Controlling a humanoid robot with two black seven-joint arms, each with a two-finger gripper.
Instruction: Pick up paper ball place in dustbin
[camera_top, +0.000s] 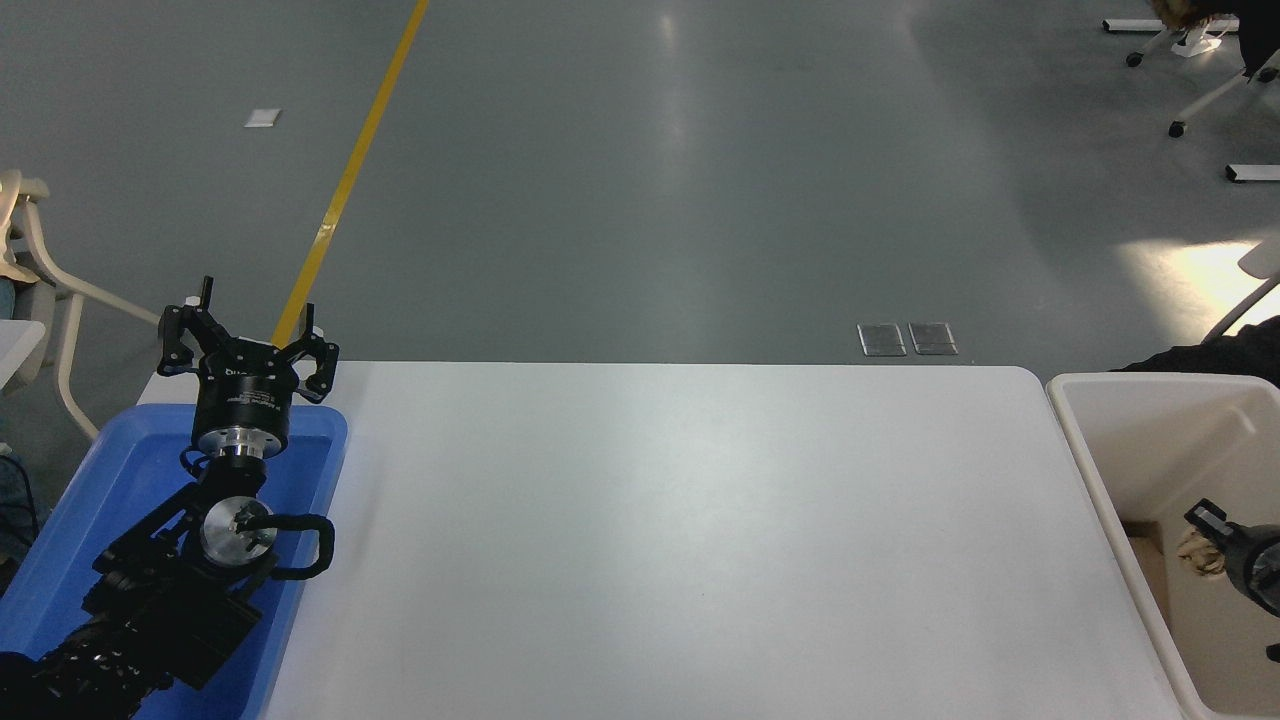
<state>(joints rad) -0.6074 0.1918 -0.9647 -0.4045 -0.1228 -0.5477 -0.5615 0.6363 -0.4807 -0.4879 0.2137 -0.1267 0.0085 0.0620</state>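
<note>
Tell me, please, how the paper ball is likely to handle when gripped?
The paper ball looks like wrinkled tan paper, so it is probably light and crushes rather than slips. It seems pinched at the right gripper over the dustbin. Being lumpy, it would likely settle rather than roll far.

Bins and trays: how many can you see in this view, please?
2: the blue tray at the table's left end under the left arm, and the dustbin off its right end.
</note>
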